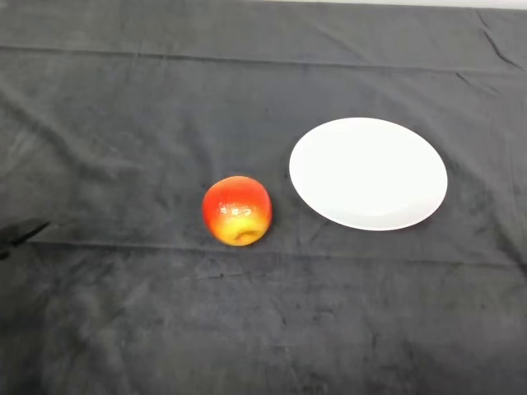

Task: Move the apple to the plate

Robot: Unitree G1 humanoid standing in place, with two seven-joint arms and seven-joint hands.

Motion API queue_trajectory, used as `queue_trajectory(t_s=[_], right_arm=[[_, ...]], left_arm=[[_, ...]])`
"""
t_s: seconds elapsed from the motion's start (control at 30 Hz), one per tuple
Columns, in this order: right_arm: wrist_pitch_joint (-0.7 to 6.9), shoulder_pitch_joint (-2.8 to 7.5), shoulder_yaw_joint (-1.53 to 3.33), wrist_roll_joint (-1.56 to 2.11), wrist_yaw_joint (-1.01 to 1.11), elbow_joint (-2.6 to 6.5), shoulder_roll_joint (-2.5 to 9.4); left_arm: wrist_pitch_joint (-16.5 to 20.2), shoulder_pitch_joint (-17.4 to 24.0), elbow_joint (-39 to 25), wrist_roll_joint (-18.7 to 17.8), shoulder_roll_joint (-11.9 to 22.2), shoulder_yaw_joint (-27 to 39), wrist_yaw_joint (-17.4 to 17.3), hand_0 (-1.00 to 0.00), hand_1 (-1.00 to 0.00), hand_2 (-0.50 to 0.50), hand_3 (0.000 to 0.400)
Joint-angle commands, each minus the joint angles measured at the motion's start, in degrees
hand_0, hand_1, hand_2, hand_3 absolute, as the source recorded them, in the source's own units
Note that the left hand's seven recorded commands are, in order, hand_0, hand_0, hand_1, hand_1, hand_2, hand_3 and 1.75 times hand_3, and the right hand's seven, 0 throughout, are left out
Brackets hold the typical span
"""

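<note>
A red and yellow apple (237, 211) sits on the dark cloth near the middle of the head view. Just to its right and slightly farther back lies a white plate (368, 173) with nothing on it; a narrow strip of cloth separates the two. Only a small black tip of my left hand (20, 234) pokes in at the left edge, far to the left of the apple and touching nothing. The rest of the hand and the arm are out of the picture.
The dark cloth (263, 329) covers the whole table, with creases running across it. A pale strip of the table's far edge (395, 3) shows at the top.
</note>
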Motion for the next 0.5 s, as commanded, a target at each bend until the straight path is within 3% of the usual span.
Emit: queue_trajectory(t_s=[0.03,0.27,0.5], right_arm=[[0.18,-1.41,-0.84,-0.18,-0.06,0.86,-0.90],[0.21,-1.28,-0.76,-0.21,-0.24,0.46,-0.75],[0.24,-1.17,-0.69,-0.23,-0.41,0.12,-0.63]], left_arm=[[1.95,1.73,-4.20,0.86,-0.47,-2.06,-0.50,0.00,0.00,0.00,0.000],[8.82,2.84,-12.44,1.85,-1.32,-6.56,-1.18,0.00,0.00,0.00,0.000],[13.54,0.46,-14.33,2.71,-2.17,-11.24,-1.09,0.00,0.00,0.00,0.000]])
